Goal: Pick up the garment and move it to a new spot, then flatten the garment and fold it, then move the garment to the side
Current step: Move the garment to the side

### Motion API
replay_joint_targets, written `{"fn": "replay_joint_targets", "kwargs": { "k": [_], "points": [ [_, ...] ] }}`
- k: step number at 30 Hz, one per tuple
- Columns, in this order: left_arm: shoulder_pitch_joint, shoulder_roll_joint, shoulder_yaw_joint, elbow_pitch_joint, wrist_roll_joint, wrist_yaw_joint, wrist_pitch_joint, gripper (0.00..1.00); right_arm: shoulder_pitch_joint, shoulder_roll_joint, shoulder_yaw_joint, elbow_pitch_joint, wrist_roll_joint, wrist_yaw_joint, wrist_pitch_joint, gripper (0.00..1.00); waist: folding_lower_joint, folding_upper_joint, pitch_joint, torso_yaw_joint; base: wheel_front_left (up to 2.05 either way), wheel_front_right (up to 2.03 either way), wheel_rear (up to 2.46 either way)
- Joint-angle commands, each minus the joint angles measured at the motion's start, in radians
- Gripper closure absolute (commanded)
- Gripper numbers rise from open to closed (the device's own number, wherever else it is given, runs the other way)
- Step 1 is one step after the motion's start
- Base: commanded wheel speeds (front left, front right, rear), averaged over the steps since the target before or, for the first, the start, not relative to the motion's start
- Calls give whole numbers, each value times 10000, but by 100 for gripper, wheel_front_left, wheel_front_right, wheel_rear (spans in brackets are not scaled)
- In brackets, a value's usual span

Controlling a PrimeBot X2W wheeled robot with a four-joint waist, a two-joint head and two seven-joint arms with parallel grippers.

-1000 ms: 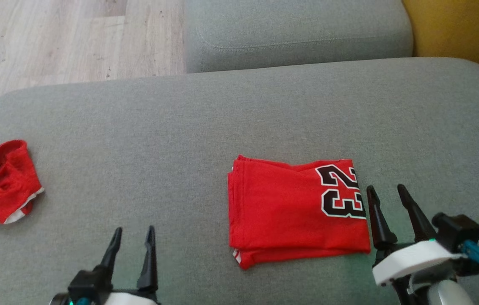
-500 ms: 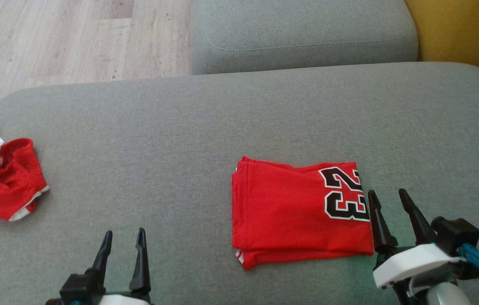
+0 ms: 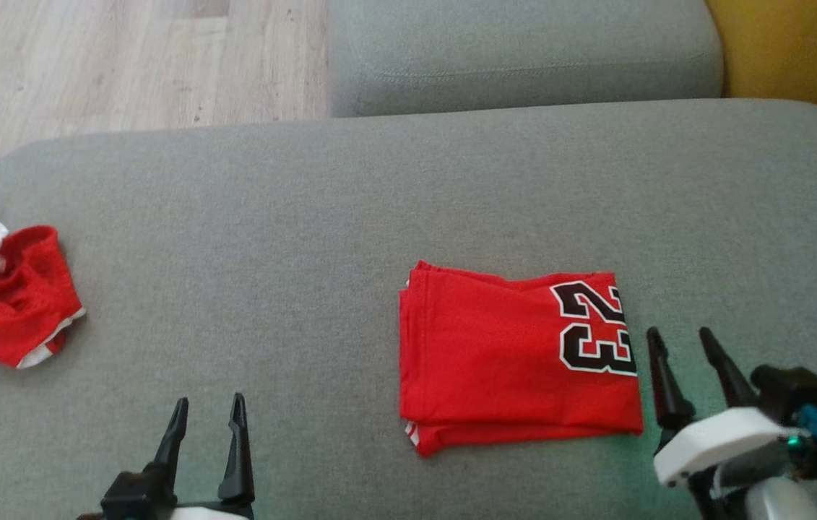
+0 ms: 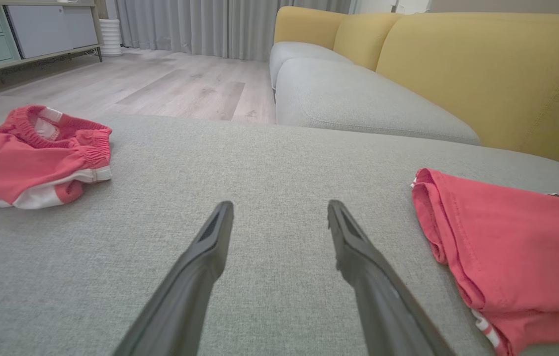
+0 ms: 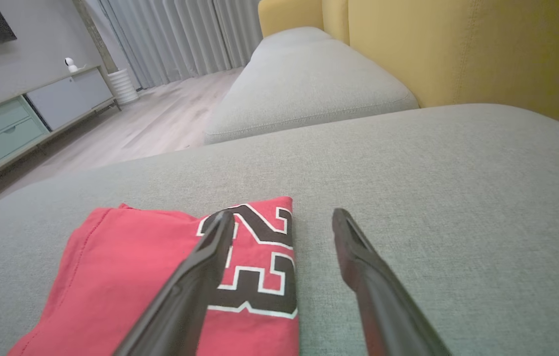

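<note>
The garment (image 3: 516, 357), a red jersey with a black 23, lies folded flat on the right half of the grey seat cushion (image 3: 307, 217). The cloth looks thin, light and limp, so I would pinch the stacked edge through all layers, perhaps three or four. There are two red pieces: this one and crumpled shorts (image 3: 7, 296) at the cushion's left end. Over its near edge, the left gripper (image 3: 209, 399) and right gripper (image 3: 680, 332) both stand wide and empty.

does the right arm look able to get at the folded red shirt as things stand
Probably yes. The right gripper is open and sits right beside the folded shirt at its numbered edge, with bare cushion between them and nothing in the way.
</note>
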Motion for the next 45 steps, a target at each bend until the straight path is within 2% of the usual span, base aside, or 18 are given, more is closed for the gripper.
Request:
{"fn": "replay_joint_targets", "kwargs": {
  "k": [1, 9, 10, 16, 22, 23, 24, 25, 26, 32, 38, 45],
  "points": [
    [-522, 50, 367, -280, 88, -28, -121, 0, -901, -47, -39, -258, -278, 37, 334, 0, 1, 0, 199, 140, 0, 0, 0],
    [-918, -116, 264, -92, 149, -190, -122, 0, -1934, -47, -795, 255, -539, 37, 2532, 0, 1, 0, 934, 805, 0, 0, 0],
    [-918, -116, 264, -92, 149, -190, -122, 0, -1934, -47, -795, 255, -539, 37, 2532, 0, 1, 0, 934, 805, 0, 0, 0],
    [-1138, -270, 294, 10, 256, -292, -123, 0, -2148, -47, -892, 813, -638, 37, 4083, 0, 1, 0, 1400, 1320, 0, 0, 0],
    [-1180, -436, 412, 98, 399, -407, -123, 0, -2131, -47, -921, 1100, -262, 37, 4745, 0, 1, 0, 1614, 1507, 0, 0, 0],
    [-1185, -461, 431, 112, 424, -428, -123, 0, -2152, -47, -903, 1131, -247, 37, 4751, 11, 1, 0, 1640, 1504, 0, 0, 0],
    [-1193, -485, 453, 119, 451, -444, -123, 0, -2186, -47, -882, 1156, -224, 37, 4748, 60, 1, 0, 1671, 1486, 0, 0, 0],
    [-1208, -499, 470, 123, 483, -467, -123, 0, -2232, -47, -846, 1180, -157, 37, 4733, 83, 1, 0, 1704, 1453, 0, 0, 0],
    [-1228, -510, 484, 128, 517, -490, -123, 0, -2297, -47, -820, 1199, -82, 37, 4683, 100, 1, 0, 1735, 1400, 0, 0, 0],
    [-1381, -454, 540, 146, 732, -586, -123, 0, -3140, -47, -923, 1096, 37, 37, 3983, 100, 1, 0, 1999, 667, 0, 0, 0],
    [-1612, -227, 611, 68, 882, -635, -112, 0, -4200, -160, -1448, 769, -437, 37, 3572, 100, 1, 0, 2346, -672, 0, 0, 0],
    [-2225, 156, 516, -279, 1184, -687, 250, 0, -5020, -600, -1891, 447, -343, 37, 3370, 100, 1, 0, 3232, -2312, 0, 0, 0]
  ]
}}
